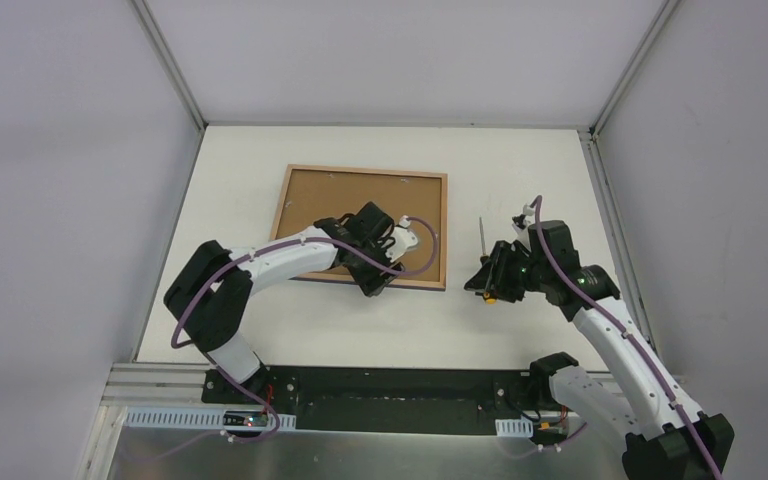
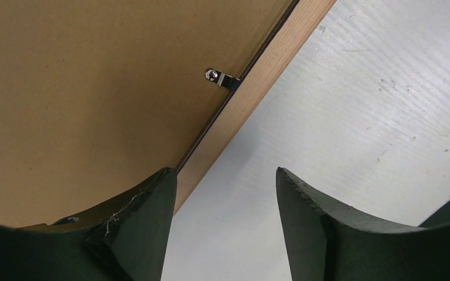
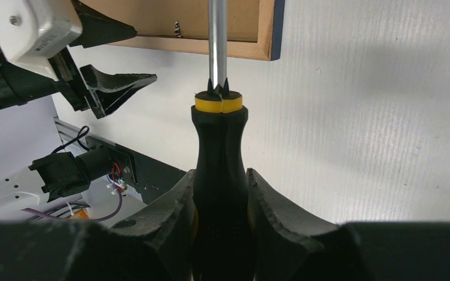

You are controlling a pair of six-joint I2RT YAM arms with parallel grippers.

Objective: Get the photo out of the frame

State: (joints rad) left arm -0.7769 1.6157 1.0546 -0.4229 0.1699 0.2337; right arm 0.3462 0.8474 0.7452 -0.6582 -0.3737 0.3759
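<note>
The frame (image 1: 364, 170) lies face down on the white table, showing its brown backing board (image 1: 355, 205) inside a light wood edge (image 2: 258, 88). A small metal clip (image 2: 220, 78) sits across the seam between board and wood. The photo is hidden. My left gripper (image 2: 223, 175) hovers open over the frame's near right edge (image 1: 378, 280), one finger above the board and the other above bare table, nothing between them. To the right of the frame my right gripper (image 3: 221, 172) is shut on a black screwdriver (image 3: 218, 134) with a yellow collar, its steel shaft (image 1: 482, 240) pointing away from me.
White table (image 1: 520, 180) surrounds the frame, with grey walls on three sides. The frame's navy corner (image 3: 276, 29) is just beyond the screwdriver's shaft. The black base rail (image 1: 380, 400) with its wiring runs along the near edge.
</note>
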